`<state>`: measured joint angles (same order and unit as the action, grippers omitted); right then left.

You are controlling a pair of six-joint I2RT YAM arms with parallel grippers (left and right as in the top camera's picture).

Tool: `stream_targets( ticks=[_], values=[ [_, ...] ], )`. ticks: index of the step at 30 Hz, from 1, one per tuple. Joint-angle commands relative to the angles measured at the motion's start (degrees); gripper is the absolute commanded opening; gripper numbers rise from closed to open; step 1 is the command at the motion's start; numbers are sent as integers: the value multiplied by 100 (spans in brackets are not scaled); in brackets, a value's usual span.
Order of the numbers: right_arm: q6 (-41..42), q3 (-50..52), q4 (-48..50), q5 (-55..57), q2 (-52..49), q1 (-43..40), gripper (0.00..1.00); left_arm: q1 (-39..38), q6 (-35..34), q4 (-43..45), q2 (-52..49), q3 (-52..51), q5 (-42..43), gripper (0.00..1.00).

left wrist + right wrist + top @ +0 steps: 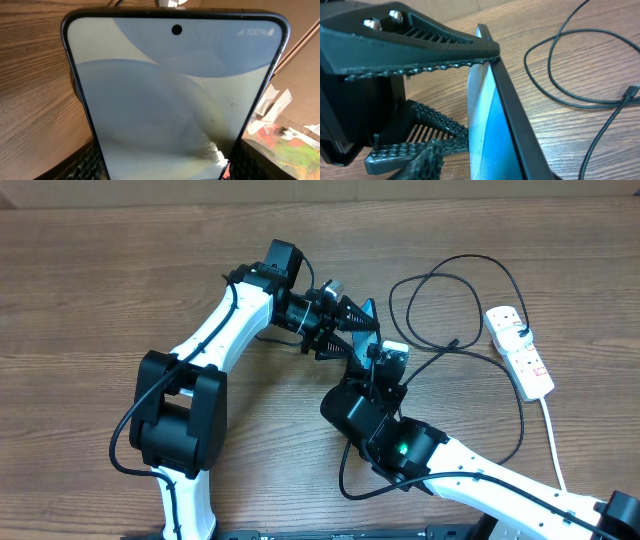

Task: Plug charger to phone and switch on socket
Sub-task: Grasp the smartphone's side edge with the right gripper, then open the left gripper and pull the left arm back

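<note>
Phone (366,312): held up on one long edge near the middle of the table (100,280), clear of the wood. The screen was lit pale blue, with the camera dot at the end away from my grip.
Left gripper (165,167): closed on the phone across its width. The ribbed fingers (420,45) pressed one on each long edge, upper and lower.
Right gripper (392,360): just beside the phone on the near side, nose toward it. Its jaws stood partly open, and it held nothing.
Charger (470,258): thin black cable lying in loose loops on the wood between the phone and the socket. One run reached the socket's far end.
Tip (631,91): lay flat on the table, apart from the phone, with neither of my grippers on it.
Socket (520,352): white strip lying flat at the right side, well apart from both grippers, small red switches along it. I could not read their position.
Lead (552,435): thick and white, running from the socket's near end toward the near table edge.
</note>
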<state>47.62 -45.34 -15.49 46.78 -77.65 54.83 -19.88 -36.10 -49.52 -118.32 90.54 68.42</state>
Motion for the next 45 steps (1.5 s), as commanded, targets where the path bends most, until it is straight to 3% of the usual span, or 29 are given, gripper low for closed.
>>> stream_targets(
  ticks=[1, 19, 21, 25, 26, 27, 32, 45],
  values=[
    [-20, -160, 20, 48, 15, -22, 37, 4, -13, 4, -42, 144, 323, 40],
    [-20, -160, 15, 48, 15, -22, 9, 4, -11, 4, -42, 144, 321, 43],
    [-17, -160, -4, 48, 15, -22, 7, 4, -11, 4, -42, 144, 321, 47],
    [-15, -160, -68, 48, 15, -22, 4, 4, -11, 7, -42, 144, 319, 64],
    [-15, -162, -81, 50, 17, -22, 4, 4, -11, 7, -42, 144, 317, 69],
    [-15, -160, -87, 48, 17, -22, 4, 4, -4, 11, -42, 144, 280, 80],
    [-15, -162, -87, 48, 17, -22, 4, 4, 11, 9, -42, 144, -22, 100],
    [-11, -162, -310, -212, 422, -22, 4, 125, 262, 28, -39, 144, -208, 100]
  ],
)
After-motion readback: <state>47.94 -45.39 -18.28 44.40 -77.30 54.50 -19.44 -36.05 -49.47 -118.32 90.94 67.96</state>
